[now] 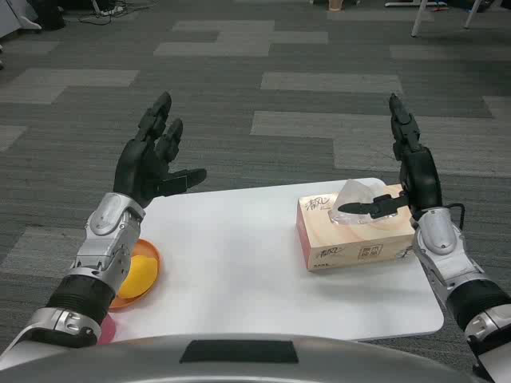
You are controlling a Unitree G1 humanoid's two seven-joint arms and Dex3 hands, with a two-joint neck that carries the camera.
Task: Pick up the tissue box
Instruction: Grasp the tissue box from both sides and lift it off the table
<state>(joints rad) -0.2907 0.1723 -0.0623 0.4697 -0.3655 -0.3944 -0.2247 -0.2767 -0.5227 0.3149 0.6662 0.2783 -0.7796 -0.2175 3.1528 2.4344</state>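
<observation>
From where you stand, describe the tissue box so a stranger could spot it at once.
Start at the white table and look to its right half, near the far edge. The tissue box sits there, just inside the open right hand. It is a peach cardboard block with a white tissue poking from its top, unlike the flat orange dish at the table's left edge.

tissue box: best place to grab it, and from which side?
Probably the two short ends of the tissue box, one hand per end. It lies flat, long side facing the robot, with a tissue sticking out of the top, so a top grasp would crush it. The right hand is open at its right end; the left hand, open and far off, would come in from the left.
</observation>
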